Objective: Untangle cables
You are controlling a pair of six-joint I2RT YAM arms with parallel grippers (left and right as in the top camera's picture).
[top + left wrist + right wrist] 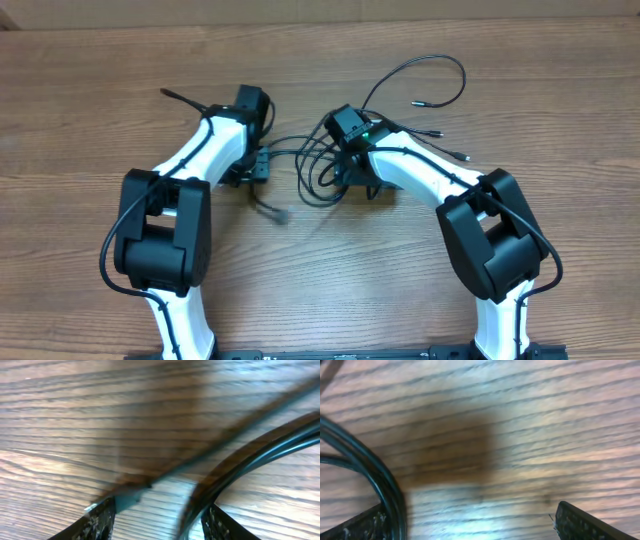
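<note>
Several thin black cables lie tangled on the wooden table between my two grippers, with loose plug ends trailing right and down left. My left gripper sits at the tangle's left edge. In the left wrist view the left gripper is open, a blurred cable bundle runs between its fingers close to the right finger, and a thinner cable crosses diagonally. My right gripper is low over the tangle's middle. In its wrist view the right gripper stands wide open over bare wood, with cables beside its left finger.
The wooden table stretches all round the tangle. One cable loop arcs toward the far right, and another end lies at the far left behind my left arm.
</note>
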